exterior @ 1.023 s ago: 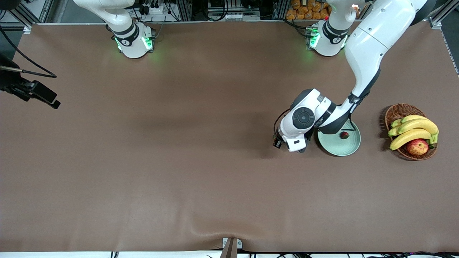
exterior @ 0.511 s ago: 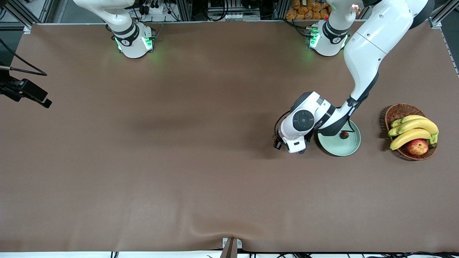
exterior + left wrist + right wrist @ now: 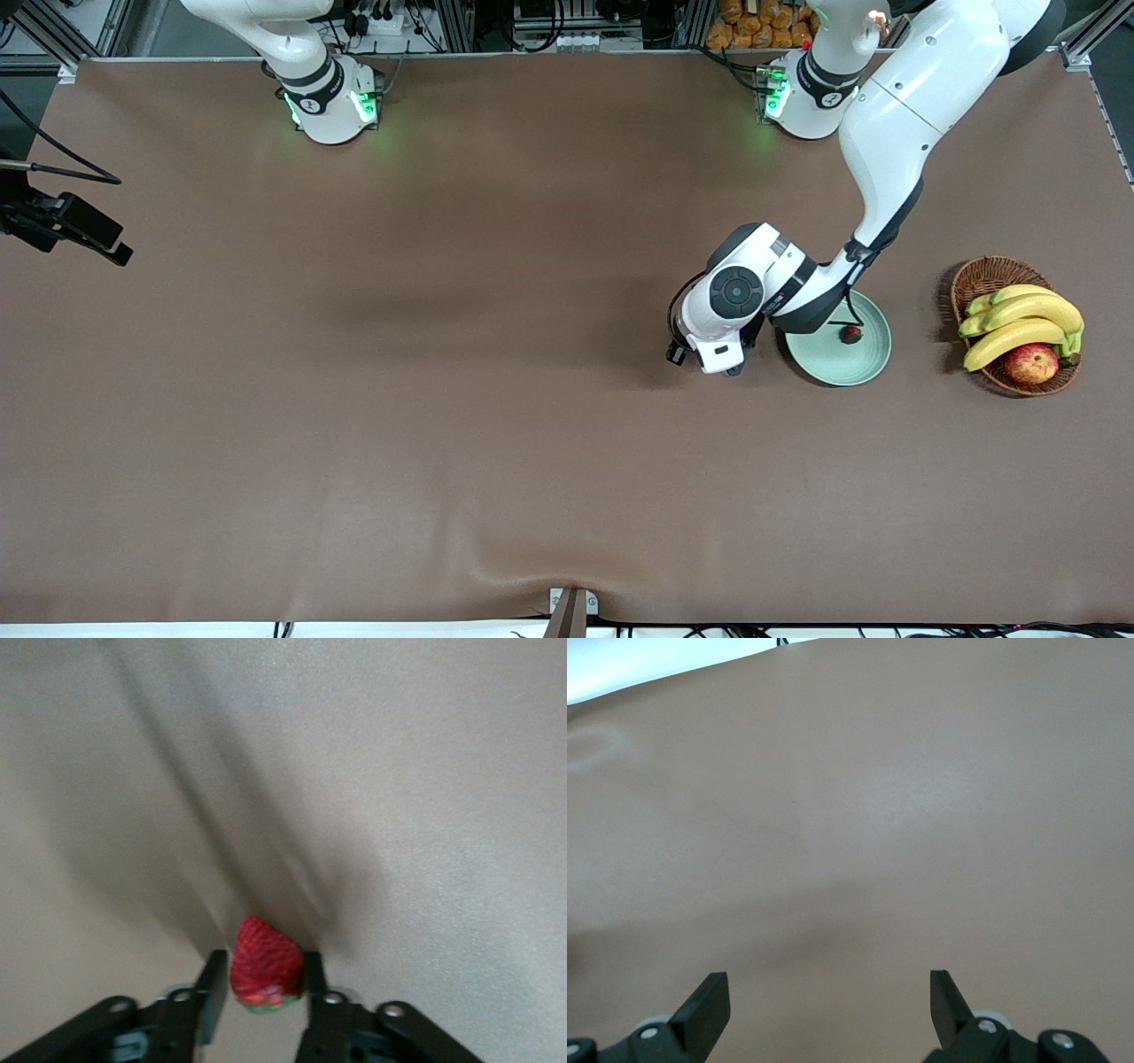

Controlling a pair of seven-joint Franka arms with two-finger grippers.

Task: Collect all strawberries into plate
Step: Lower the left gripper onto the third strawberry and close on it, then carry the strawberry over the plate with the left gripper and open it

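Note:
My left gripper (image 3: pixel 263 964) is closing on a small red strawberry (image 3: pixel 264 952), green top toward the wrist, with a finger on each side of it. In the front view the left gripper (image 3: pixel 728 367) is low over the brown table, just beside the plate's rim toward the right arm's end, and the white hand hides the berry. The pale mint-green plate (image 3: pixel 828 366) holds one strawberry (image 3: pixel 850 334) near its middle. My right gripper (image 3: pixel 828 1001) stands open over bare table with nothing between its fingers.
A brown wicker basket (image 3: pixel 983 275) with bananas (image 3: pixel 1019 323) and a red-yellow apple (image 3: pixel 1031 363) stands beside the plate, toward the left arm's end of the table. The left arm's forearm (image 3: pixel 819 297) crosses above the plate's rim.
The left jaws are closing onto the strawberry. The left hand has shifted slightly away from the plate, toward the right arm's end. The strawberry on the plate has not moved.

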